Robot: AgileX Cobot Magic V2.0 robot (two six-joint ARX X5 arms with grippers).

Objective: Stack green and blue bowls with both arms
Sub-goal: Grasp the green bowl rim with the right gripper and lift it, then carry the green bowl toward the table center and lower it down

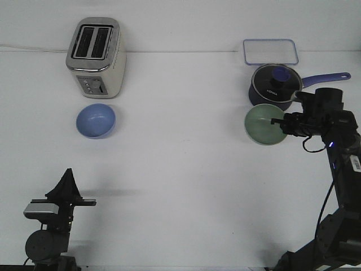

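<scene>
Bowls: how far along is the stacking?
Early. The right gripper is at the green bowl, which is tilted on edge, apparently gripped by the rim near the saucepan. The blue bowl sits untouched by the toaster; the left gripper is far from it. Carrying and stacking remain.

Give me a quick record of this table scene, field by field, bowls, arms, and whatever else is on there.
blue bowl: upright on the table, in front of the toaster, untouched
green bowl: tilted toward the camera, in front of the saucepan
right gripper: at the green bowl's rim, a finger reaching inside
left gripper: near the front edge, well away from both bowls, holding nothing
clear container: behind the saucepan
stacking: not yet done
</scene>
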